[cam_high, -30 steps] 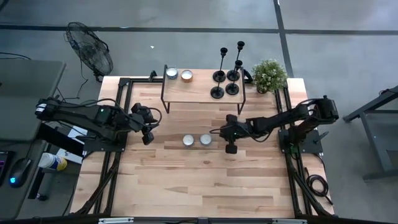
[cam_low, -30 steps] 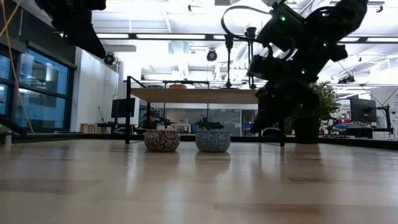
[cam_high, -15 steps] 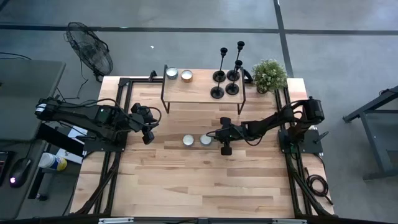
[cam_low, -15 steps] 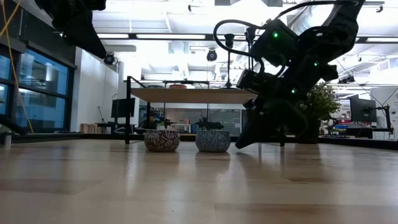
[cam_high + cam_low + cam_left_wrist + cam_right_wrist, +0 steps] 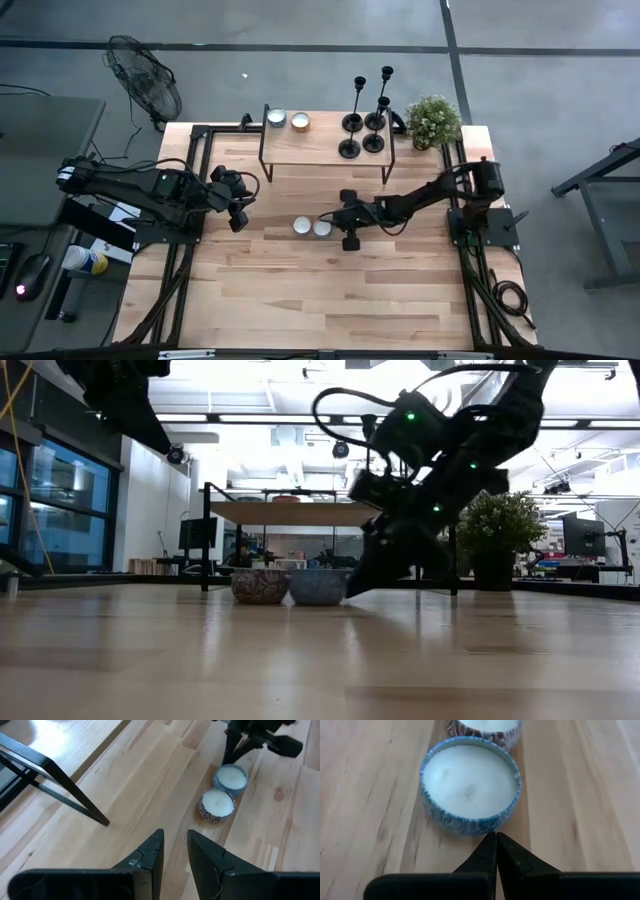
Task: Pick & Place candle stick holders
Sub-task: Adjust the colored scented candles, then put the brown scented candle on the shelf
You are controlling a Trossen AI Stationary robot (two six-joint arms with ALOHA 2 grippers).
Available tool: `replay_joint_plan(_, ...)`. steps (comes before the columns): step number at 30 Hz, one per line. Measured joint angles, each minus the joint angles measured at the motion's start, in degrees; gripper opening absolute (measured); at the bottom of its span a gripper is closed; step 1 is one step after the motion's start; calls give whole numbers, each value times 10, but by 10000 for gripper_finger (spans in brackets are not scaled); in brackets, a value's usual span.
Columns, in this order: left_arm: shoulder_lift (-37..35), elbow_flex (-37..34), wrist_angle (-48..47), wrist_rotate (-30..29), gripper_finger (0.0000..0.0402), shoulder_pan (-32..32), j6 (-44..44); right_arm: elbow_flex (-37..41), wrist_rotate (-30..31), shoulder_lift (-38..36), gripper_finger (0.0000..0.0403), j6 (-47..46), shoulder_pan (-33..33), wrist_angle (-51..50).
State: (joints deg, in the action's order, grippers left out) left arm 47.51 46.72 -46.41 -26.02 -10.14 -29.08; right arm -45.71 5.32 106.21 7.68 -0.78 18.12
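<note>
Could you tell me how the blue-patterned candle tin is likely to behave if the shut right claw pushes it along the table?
The blue tin looks low and wide, so it would probably slide rather than tip. It touches the brown-patterned tin, so that one likely moves too. With the right claw meeting a curved wall at a narrow tip, it may veer sideways.

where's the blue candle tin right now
In the high view, the blue candle tin sits mid-table, touching the red-patterned tin on its left, with the shut right claw against its right side.
</note>
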Motion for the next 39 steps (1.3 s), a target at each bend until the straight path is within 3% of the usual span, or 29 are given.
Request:
replay_joint_plan(30,0,0,0,4,81,0,2,-217,-47,129,0,44,0,-38)
replay_joint_plan(39,0,0,0,33,81,0,-6,-230,16,87,0,25,0,-133)
